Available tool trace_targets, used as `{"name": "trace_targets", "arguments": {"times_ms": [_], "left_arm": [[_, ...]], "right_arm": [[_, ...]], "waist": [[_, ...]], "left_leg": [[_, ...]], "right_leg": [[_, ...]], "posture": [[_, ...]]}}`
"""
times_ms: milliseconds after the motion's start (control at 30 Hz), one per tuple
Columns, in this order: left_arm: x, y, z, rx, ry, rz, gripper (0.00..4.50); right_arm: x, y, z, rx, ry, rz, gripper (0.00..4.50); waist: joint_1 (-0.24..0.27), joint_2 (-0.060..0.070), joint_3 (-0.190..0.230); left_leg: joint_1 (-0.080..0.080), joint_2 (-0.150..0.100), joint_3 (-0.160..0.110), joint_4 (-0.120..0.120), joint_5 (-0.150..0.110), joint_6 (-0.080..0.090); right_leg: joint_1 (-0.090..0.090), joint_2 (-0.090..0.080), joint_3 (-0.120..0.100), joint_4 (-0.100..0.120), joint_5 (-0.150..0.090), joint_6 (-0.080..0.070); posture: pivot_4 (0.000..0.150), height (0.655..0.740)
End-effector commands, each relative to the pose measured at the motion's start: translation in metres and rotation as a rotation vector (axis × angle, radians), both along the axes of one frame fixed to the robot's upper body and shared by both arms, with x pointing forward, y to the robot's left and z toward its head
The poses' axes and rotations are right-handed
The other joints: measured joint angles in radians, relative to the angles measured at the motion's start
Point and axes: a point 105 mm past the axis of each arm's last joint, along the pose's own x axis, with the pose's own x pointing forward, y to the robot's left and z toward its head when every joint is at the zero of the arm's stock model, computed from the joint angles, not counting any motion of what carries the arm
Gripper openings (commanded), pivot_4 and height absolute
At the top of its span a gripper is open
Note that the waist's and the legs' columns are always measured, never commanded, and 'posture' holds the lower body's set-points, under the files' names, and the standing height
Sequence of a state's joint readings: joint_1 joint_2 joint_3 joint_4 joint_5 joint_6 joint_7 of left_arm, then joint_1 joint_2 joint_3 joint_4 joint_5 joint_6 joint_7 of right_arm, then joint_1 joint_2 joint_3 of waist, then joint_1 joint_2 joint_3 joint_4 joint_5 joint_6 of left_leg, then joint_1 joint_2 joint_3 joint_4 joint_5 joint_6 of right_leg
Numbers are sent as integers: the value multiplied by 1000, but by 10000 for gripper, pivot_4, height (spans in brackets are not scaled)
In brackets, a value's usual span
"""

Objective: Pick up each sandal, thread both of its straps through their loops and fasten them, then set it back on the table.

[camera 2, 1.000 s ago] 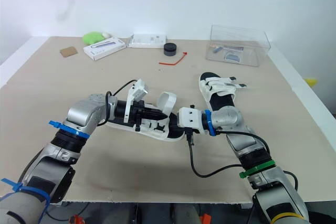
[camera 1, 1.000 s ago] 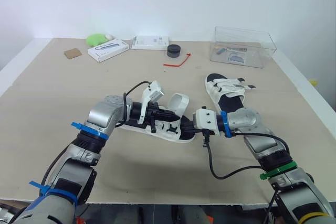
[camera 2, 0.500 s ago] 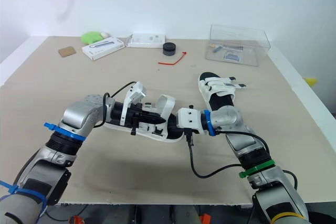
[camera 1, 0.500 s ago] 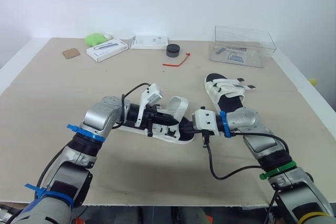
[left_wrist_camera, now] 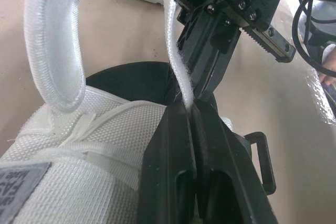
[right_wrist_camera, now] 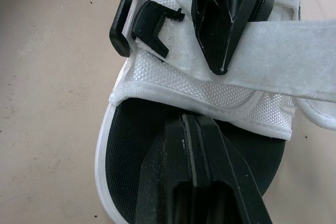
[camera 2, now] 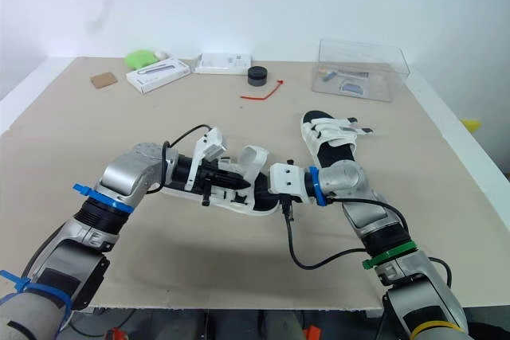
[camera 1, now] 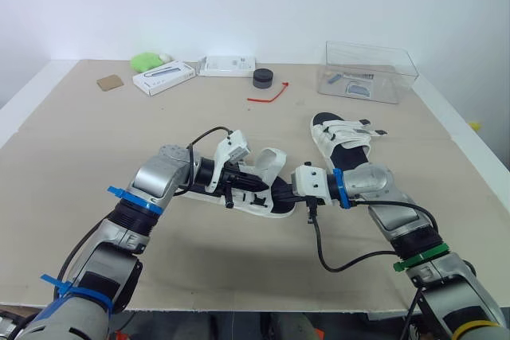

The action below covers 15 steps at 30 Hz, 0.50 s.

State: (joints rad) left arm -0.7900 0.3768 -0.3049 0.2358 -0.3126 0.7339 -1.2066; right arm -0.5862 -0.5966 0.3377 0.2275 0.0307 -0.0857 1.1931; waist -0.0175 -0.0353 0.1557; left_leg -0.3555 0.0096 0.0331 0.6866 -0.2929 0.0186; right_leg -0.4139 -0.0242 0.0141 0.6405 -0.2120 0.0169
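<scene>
**A:** Where is the sandal (camera 1: 273,209)?
**B:** It lies mid-table (camera 1: 239,256) between both arms. The other sandal (camera 1: 343,138) sits just beyond the right arm.
**A:** And the left claw (left_wrist_camera: 190,106)?
**B:** Clenched on the thin white strap (left_wrist_camera: 174,51), holding it up off the sandal.
**A:** The right claw (right_wrist_camera: 197,121)?
**B:** Its fingers are pressed together and grip nothing, with the tips over the black footbed (right_wrist_camera: 126,140).

Nothing legible here — the grey tag (left_wrist_camera: 18,195) on the white mesh sandal (left_wrist_camera: 94,145) and the print on the flat white box (camera 1: 163,76) are too small to read.
</scene>
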Motion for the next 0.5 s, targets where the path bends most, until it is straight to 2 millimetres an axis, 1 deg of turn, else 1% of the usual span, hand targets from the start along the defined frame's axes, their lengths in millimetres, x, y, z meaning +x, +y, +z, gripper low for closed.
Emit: {"name": "trace_targets", "arguments": {"times_ms": [33, 133, 200, 300, 433, 500], "left_arm": [[-12, -5, -1, -33, 101, -49, 921], [-17, 0, 12, -68, 129, -80, 921], [-18, 4, 12, -54, 125, -86, 921], [-17, 9, 4, -14, 109, -77, 921], [-21, 14, -12, 49, 70, -80, 921], [-21, 15, -14, 50, 60, -75, 921]], "right_arm": [[-1, -11, -27, -91, 73, -47, 0], [0, -11, -27, -91, 73, -47, 0], [0, -11, -27, -91, 72, -47, 0], [1, -11, -27, -90, 71, -46, 0], [0, -10, -28, -87, 70, -42, 0], [0, -9, -28, -87, 70, -42, 0]], "waist": [[0, 0, 0], [-1, 0, 0], [-3, 0, 1], [-3, 0, 1], [-4, 0, 1], [-3, 0, 0]], "left_leg": [[0, 0, 0, 0, 0, 0], [0, 0, 0, 0, 0, 0], [-1, 0, 0, 0, 0, 0], [-3, 1, 0, -1, 0, 0], [-2, 2, 0, -2, 0, 0], [-2, 2, 0, -2, 0, 0]], "right_leg": [[0, 0, 0, 0, 0, 0], [-1, 1, 0, 0, 0, 1], [-2, 1, 0, 0, 1, 1], [-3, 1, 0, 0, 1, 2], [-4, 1, 0, 0, 1, 1], [-4, 1, 0, 0, 1, 0]], "posture": [[1500, 7400], [1500, 7400], [1500, 7400], [1500, 7400], [1500, 7400], [1500, 7400]]}}
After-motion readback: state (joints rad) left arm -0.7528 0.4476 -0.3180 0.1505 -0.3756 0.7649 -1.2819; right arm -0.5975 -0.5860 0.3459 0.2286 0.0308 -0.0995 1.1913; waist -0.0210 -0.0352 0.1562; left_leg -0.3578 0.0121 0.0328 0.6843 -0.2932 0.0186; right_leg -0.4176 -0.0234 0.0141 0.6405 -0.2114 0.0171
